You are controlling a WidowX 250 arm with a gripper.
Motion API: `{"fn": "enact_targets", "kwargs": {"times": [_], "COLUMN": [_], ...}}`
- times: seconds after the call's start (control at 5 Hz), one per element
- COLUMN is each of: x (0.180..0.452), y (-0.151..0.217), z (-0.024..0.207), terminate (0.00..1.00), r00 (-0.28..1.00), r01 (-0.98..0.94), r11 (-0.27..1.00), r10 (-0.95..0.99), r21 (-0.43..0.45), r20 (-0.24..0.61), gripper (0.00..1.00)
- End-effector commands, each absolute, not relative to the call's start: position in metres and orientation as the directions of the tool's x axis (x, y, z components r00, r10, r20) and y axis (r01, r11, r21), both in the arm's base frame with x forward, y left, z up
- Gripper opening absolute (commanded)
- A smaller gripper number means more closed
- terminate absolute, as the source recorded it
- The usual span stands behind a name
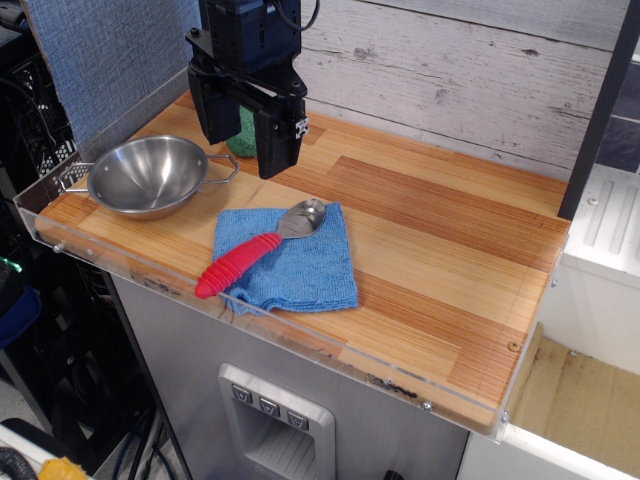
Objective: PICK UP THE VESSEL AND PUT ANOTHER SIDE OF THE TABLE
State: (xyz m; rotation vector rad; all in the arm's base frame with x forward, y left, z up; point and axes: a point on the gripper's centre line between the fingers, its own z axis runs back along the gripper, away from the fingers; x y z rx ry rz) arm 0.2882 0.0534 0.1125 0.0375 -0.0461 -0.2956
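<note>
The bowl [148, 176] sits upright on the tabletop [430, 260] toward nine o'clock, near the left end and just inside the clear rim [300, 338]. Its shiny inside faces up, and its two thin wire handles stick out, one toward nine o'clock over the edge area, the other toward three o'clock. The hand [246, 128] hangs over the tabletop at about eleven o'clock, just beyond the bowl's three o'clock handle and apart from the bowl itself. Its two black fingers [279, 135] point downward with a clear gap between them, so the hand is open and holds nothing. A green thing [240, 134] shows in that gap, behind the fingers, too hidden to name. Toward six o'clock from the hand lies a blue cloth [300, 265], spread roughly flat on the wood near the front rim. A spoon [260, 248] lies on the cloth, its metal scoop pointing to one o'clock and its red handle running to seven o'clock, past the cloth's edge. The spoon is near the bowl but not touching it. The right half of the tabletop shows bare striped planks. A pale plank wall [470, 70] stands behind, at twelve o'clock.
</note>
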Motion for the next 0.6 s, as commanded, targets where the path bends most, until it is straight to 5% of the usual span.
{"fn": "enact_targets", "kwargs": {"times": [0.0,0.4], "x": [0.288,0.292], "y": [0.053,0.126], "z": [0.113,0.099], "terminate": [0.0,0.0], "r00": [0.956,0.976], "r01": [0.29,0.186], "r11": [0.956,0.98], "r10": [-0.292,-0.193], "r21": [0.044,0.076], "r20": [0.04,0.098], "gripper": [1.0,1.0]}}
